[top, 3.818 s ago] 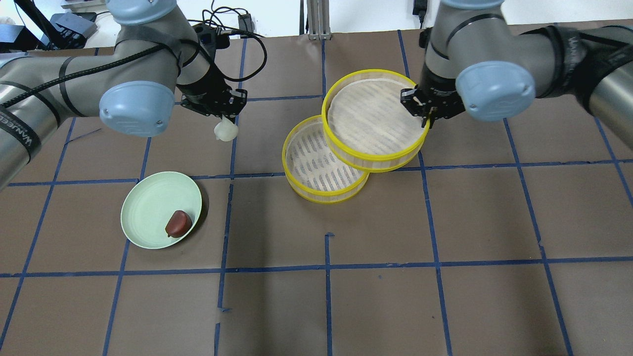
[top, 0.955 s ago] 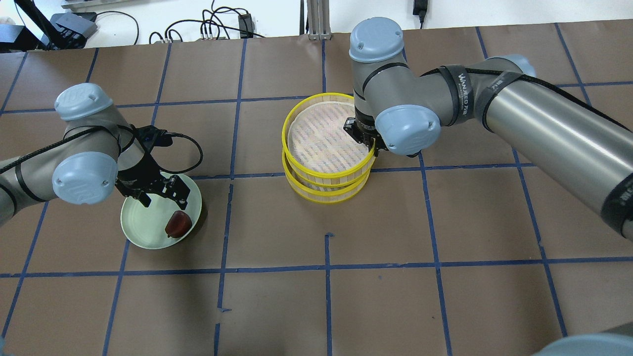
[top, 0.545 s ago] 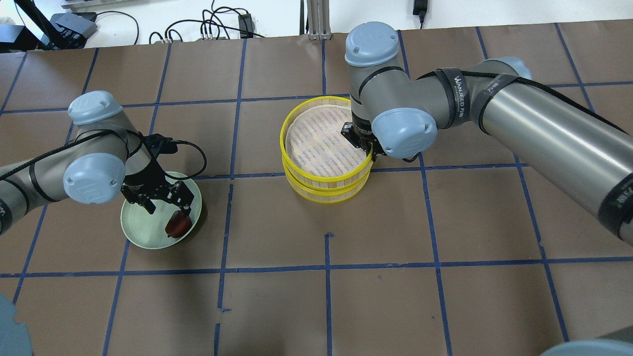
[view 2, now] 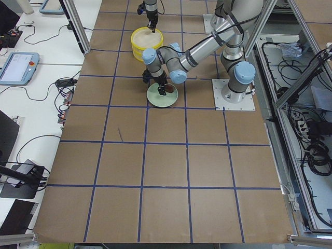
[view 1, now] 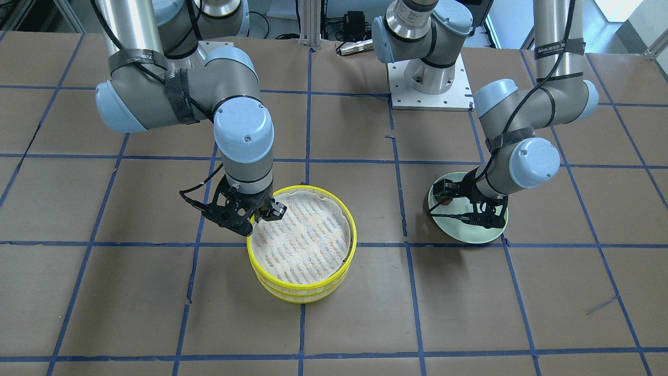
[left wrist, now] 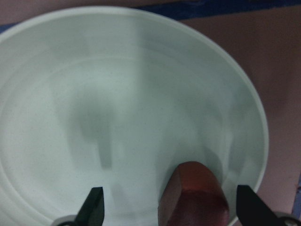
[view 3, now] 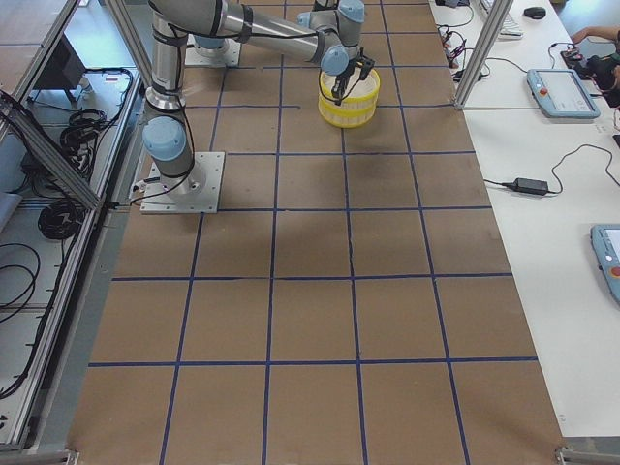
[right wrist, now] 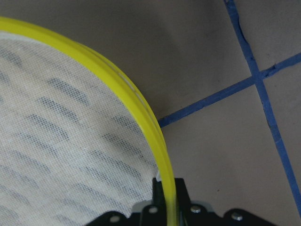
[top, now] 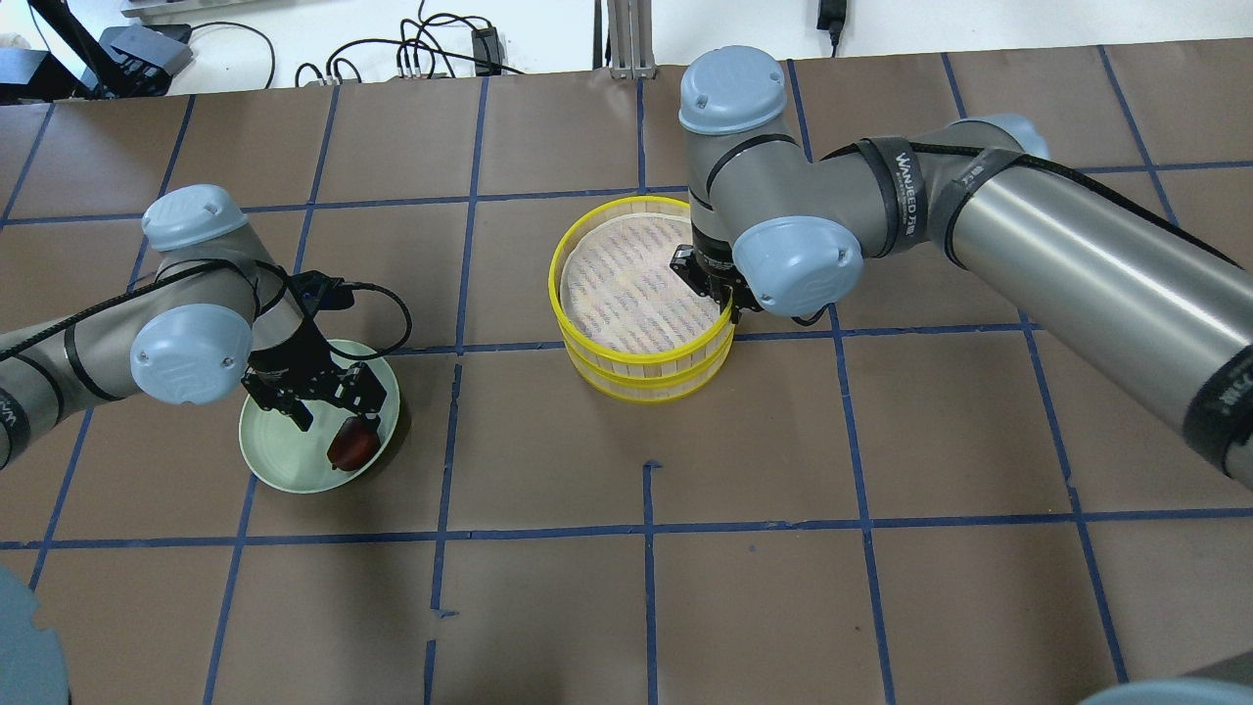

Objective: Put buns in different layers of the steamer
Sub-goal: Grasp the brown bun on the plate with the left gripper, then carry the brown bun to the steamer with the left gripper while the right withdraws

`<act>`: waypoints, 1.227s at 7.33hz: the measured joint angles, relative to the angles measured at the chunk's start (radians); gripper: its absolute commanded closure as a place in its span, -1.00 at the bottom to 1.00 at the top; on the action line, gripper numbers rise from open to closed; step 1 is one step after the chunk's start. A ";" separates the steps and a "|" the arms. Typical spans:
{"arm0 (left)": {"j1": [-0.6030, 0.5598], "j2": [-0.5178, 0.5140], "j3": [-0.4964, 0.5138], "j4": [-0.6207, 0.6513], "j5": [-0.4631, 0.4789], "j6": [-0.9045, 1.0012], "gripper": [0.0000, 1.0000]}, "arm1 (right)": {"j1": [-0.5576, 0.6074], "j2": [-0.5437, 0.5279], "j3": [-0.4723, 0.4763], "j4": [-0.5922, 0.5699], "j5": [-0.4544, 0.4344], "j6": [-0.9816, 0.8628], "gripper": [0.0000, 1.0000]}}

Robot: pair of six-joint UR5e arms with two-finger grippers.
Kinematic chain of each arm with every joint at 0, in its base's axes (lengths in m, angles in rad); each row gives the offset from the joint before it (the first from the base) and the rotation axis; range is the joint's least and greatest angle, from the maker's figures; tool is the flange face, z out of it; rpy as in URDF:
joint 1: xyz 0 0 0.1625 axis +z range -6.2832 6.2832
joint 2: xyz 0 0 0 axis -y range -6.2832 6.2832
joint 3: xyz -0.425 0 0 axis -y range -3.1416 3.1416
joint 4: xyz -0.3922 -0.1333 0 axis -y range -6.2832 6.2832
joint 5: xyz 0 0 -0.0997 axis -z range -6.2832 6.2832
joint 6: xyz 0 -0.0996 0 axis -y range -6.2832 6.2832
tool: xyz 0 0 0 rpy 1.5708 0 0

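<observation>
Steamer layers (top: 641, 371): yellow rims, pale slatted sides, whitish perforated liner.

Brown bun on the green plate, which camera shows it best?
The overhead exterior view: the brown bun shows whole on the plate. The left wrist view is closer but crops its lower end. The front-facing view hides most of it behind the left gripper; exterior left shows only a speck.
</observation>
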 measured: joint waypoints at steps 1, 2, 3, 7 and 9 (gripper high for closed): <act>0.000 0.000 0.000 -0.003 -0.002 -0.024 0.34 | 0.000 0.001 0.002 0.002 0.004 0.008 -0.06; -0.001 0.000 0.001 -0.004 -0.005 -0.049 0.54 | 0.001 0.002 0.005 0.005 0.006 0.012 -0.22; -0.002 -0.001 0.001 -0.005 -0.008 -0.074 0.59 | 0.001 0.002 0.010 0.007 0.006 0.012 -0.29; -0.121 0.006 0.011 -0.003 -0.028 -0.285 0.64 | 0.002 -0.058 0.003 0.080 -0.006 -0.027 -0.31; -0.174 0.018 0.041 0.005 -0.034 -0.366 0.64 | -0.128 -0.190 -0.070 0.276 0.002 -0.211 -0.30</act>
